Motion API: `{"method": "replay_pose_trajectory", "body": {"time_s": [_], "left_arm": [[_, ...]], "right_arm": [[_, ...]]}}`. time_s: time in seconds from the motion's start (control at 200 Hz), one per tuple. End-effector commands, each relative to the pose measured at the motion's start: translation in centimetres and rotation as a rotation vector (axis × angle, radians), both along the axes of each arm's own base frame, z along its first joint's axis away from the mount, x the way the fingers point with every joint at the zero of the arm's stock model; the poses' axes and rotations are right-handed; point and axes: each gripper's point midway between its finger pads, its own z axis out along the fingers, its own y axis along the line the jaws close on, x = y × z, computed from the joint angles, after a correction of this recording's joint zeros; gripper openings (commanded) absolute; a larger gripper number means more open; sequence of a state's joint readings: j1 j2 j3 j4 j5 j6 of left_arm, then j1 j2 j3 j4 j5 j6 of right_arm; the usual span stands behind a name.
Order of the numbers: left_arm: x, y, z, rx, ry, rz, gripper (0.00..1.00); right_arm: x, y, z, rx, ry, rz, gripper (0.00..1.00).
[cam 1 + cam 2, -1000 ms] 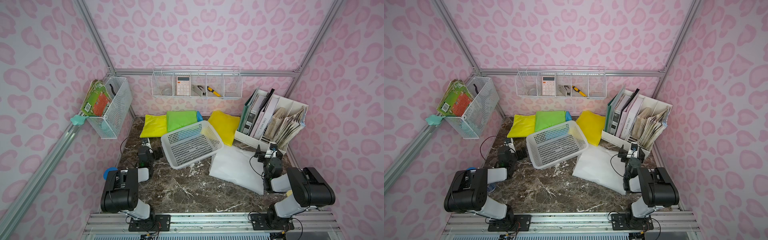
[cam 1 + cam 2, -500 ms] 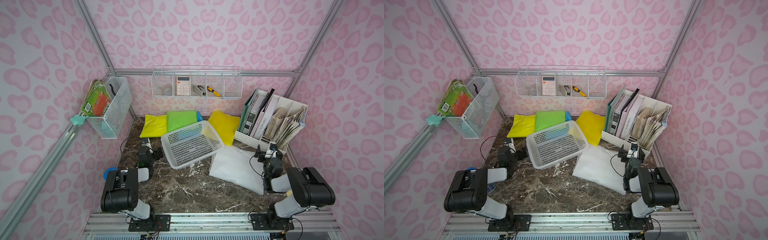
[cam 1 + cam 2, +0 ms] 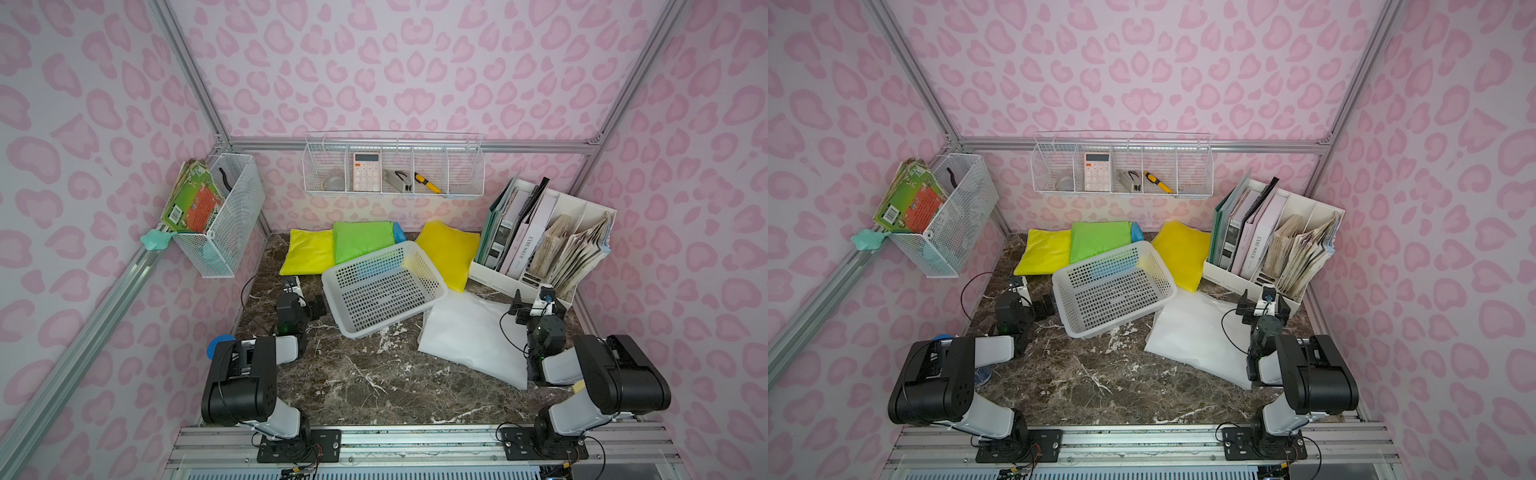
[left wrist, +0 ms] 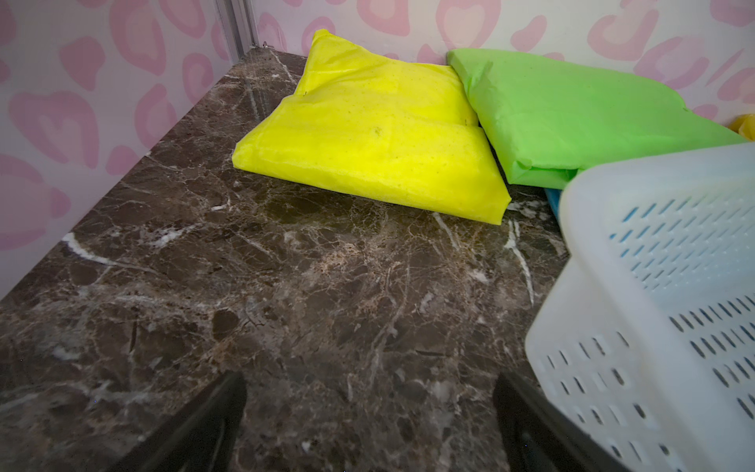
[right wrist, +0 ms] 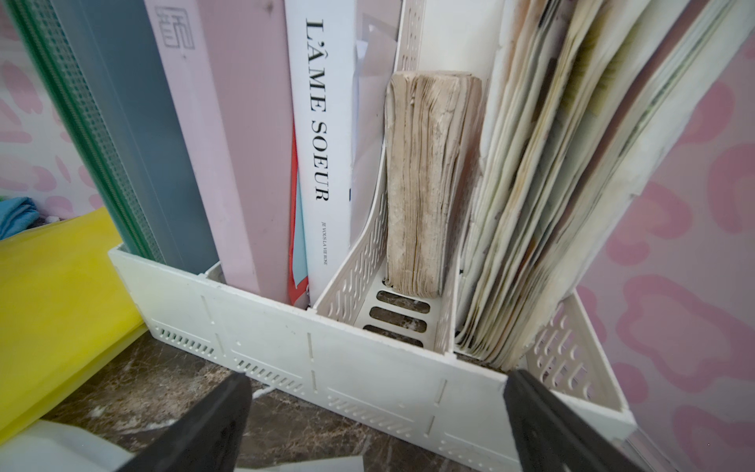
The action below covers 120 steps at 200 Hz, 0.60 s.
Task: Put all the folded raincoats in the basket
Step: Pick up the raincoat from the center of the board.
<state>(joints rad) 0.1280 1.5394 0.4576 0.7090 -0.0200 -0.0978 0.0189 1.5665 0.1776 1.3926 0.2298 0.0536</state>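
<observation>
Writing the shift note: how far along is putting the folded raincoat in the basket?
Done: nothing yet; the basket is empty. In hand: nothing; the left claw and right claw are both open and empty. Left: everything; the white raincoat, green raincoat and yellow raincoat all lie outside it.

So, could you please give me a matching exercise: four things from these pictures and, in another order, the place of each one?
Things
1. low white perforated plastic basket
2. flat white folded raincoat
3. pale pink calculator
4. thick worn yellowed book

Places
A. in the white wire shelf on the back wall
B. standing in the white plastic file organiser
C. mid dark marble table, partly over a blue folded pack
D. flat on the table, in front of the organiser

Pairs: 1-C, 2-D, 3-A, 4-B
</observation>
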Motion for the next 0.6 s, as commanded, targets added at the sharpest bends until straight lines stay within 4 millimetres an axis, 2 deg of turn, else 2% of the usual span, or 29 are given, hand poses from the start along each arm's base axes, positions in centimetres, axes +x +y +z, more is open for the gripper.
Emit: {"method": "replay_pose_trajectory", "body": {"time_s": [0.0,0.065,0.155,0.255,0.345,0.505,0.595], "left_arm": [[0.1,0.6,1.0,0.019,-0.025,0.028,0.99],[0.1,1.2,2.1,0.054,-0.016,0.069,0.99],[-0.3,2.3,3.2,0.013,0.109,0.173,0.99],[-0.8,2.8,4.7,-0.031,0.161,0.242,0.99],[-1.8,2.9,7.4,-0.072,0.099,0.285,0.99],[-5.1,2.6,12.4,-0.192,-0.016,0.346,0.99],[-8.0,3.3,13.3,-0.327,-0.014,0.482,0.99]], "right_arm": [[0.0,0.3,0.5,0.015,-0.022,0.021,1.00],[0.0,0.3,0.7,0.015,-0.032,0.018,1.00],[-0.1,0.1,1.4,0.005,-0.017,-0.014,1.00],[0.1,-0.4,3.7,-0.009,-0.007,-0.112,1.00],[0.1,-0.9,5.3,0.140,-0.014,-0.143,1.00],[0.7,0.7,6.8,0.355,0.046,-0.024,0.99],[0.4,2.1,6.8,0.411,0.121,0.053,0.98]]}}
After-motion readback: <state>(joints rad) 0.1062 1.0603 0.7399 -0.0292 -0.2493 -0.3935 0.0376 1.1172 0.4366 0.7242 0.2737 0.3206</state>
